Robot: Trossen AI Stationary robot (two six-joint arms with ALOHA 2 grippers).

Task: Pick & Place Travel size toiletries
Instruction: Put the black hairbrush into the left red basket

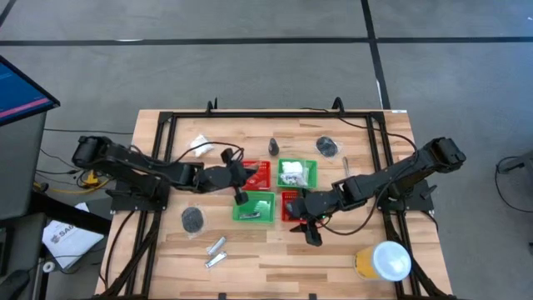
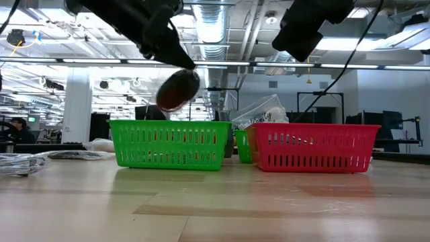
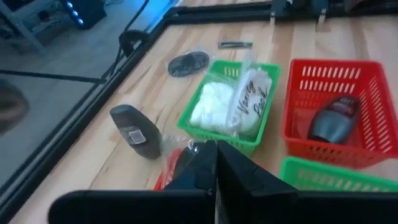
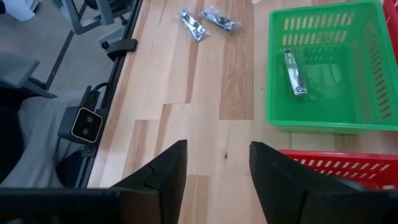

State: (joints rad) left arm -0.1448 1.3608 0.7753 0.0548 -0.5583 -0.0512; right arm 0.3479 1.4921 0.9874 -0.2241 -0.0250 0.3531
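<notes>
Spanning a wooden table (image 1: 275, 250), left gripper (image 1: 240, 193) seemingly grips a dark bottle (image 2: 177, 90); right gripper (image 1: 310, 233) gapes.

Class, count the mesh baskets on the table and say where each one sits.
4, clustered mid-table in a square: red basket back left, green basket back right, green basket front left, red basket front right, partly under the right arm.
</notes>
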